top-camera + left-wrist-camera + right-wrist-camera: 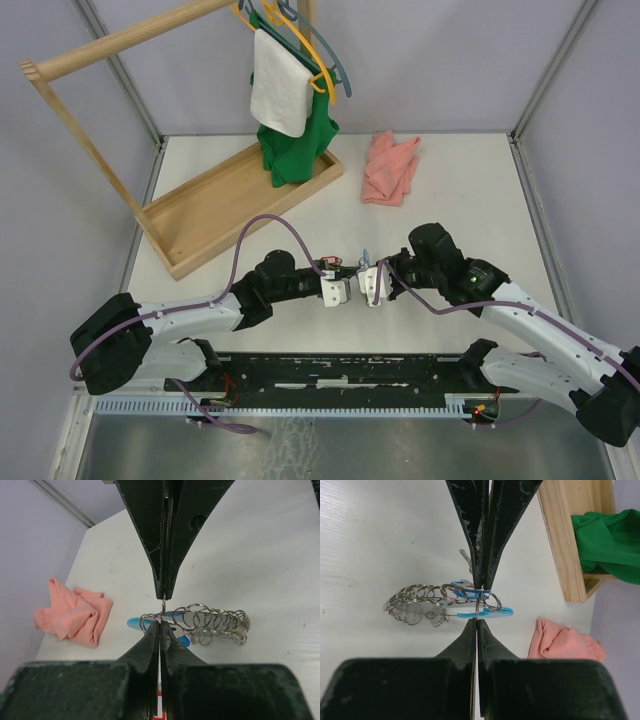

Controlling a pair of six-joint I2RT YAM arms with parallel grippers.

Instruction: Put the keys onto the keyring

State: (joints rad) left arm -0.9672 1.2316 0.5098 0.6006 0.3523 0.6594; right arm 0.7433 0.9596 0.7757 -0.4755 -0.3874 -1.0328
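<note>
My two grippers meet tip to tip at the table's middle, left gripper and right gripper, both shut. A thin silver ring stands edge-on between the two pairs of tips. A red and white tag is pinched deep between my left fingers. Just beyond the tips is the keyring, a chain of silver rings that casts a shadow on the table. Two blue tags and a silver key sit at the chain's near end. From above a blue tag and the red one show.
A crumpled pink cloth lies at the back of the table. A wooden clothes rack with green and white garments stands at the back left.
</note>
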